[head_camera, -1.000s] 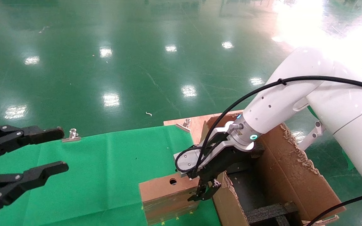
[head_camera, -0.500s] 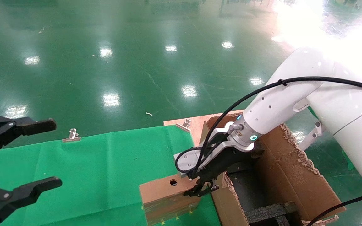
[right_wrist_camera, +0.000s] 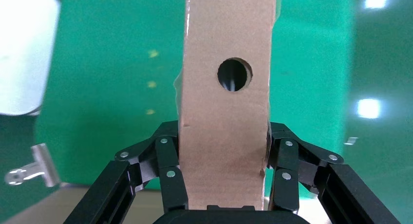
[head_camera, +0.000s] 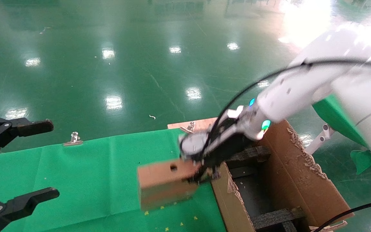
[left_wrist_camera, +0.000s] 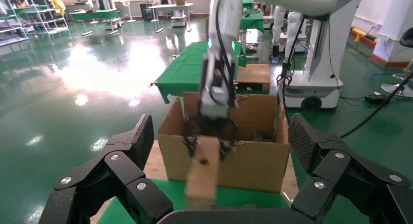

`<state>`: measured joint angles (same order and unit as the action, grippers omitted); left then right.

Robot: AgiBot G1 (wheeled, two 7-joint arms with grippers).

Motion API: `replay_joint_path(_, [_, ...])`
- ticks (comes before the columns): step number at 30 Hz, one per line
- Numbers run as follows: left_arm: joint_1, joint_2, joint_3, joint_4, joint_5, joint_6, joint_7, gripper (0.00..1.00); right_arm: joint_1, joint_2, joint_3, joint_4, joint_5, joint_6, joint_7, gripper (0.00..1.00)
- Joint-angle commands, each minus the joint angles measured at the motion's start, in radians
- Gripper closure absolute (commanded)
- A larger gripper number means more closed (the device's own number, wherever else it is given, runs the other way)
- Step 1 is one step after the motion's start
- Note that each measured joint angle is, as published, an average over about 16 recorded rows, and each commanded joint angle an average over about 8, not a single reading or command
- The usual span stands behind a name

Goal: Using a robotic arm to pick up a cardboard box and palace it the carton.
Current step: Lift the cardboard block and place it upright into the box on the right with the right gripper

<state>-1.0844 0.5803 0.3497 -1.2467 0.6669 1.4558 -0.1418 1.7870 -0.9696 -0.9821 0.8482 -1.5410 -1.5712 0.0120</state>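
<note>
Cardboard box (head_camera: 164,183) — blurred — in right claw (head_camera: 201,175).

The right arm's tool (head_camera: 201,172) is clamped shut, lifted; the left tool (head_camera: 27,161) hangs parked, fingers spread.

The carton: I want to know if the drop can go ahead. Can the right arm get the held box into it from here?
Probably yes. The right gripper is shut on the cardboard box, lifted beside the carton, whose top is open; only its ragged near flap lies between.
</note>
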Motion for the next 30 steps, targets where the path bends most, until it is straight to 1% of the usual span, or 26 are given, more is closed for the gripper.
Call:
replay_joint_path(1, [0.0,0.0,0.0,0.0,0.0,0.0,0.0,0.0,0.033,0.005,0.01,-0.018,0.015,-0.002,-0.008,1.0])
replay_joint_path(6, [0.0,0.0,0.0,0.0,0.0,0.0,0.0,0.0,0.157,0.02,0.002,-0.078,0.036,-0.013,-0.046,1.0])
replay_joint_path(10, [0.0,0.0,0.0,0.0,0.0,0.0,0.0,0.0,0.244,0.037,-0.024,-0.118,0.056,-0.018,-0.073,1.0])
replay_joint_path(13, [0.0,0.0,0.0,0.0,0.0,0.0,0.0,0.0,0.29,0.051,-0.052,-0.138,0.074,-0.019,-0.084,1.0])
replay_joint_path(18, [0.0,0.0,0.0,0.0,0.0,0.0,0.0,0.0,0.339,0.09,-0.109,-0.149,0.1,-0.02,-0.082,1.0])
replay_joint_path(23, [0.0,0.0,0.0,0.0,0.0,0.0,0.0,0.0,0.391,0.168,-0.179,-0.127,0.104,-0.022,-0.057,1.0])
replay_joint_path(30, [0.0,0.0,0.0,0.0,0.0,0.0,0.0,0.0,0.467,0.335,-0.303,-0.039,0.084,-0.024,0.008,1.0])
